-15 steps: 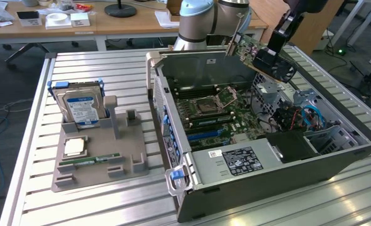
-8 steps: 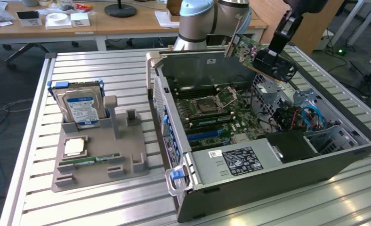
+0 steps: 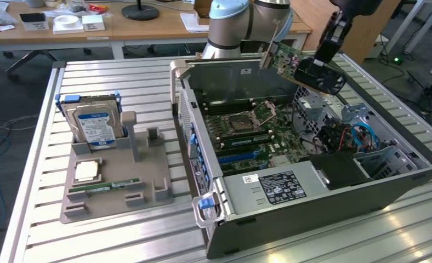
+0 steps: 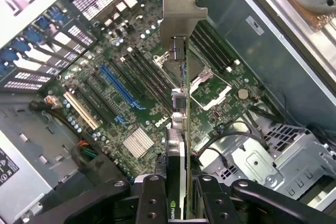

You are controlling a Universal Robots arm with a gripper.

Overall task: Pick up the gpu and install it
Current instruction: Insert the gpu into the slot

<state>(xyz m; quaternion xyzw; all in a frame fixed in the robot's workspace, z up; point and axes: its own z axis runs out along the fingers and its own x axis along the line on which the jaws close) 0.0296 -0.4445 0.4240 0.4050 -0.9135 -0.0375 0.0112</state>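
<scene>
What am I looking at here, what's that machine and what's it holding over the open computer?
It is a robot arm with a claw. One picture comes from a camera off to the side; the other from a camera on the arm's wrist. The claw is shut on the gpu, a flat card, held above the open computer case and its motherboard. On the slatted table, a grey holder carries a hard drive and a memory stick.

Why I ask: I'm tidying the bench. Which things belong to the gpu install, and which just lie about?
Job in hand: gpu, gripped by the claw above the open case; motherboard.
Lying about: hard drive, memory stick, grey tray holding both.
</scene>
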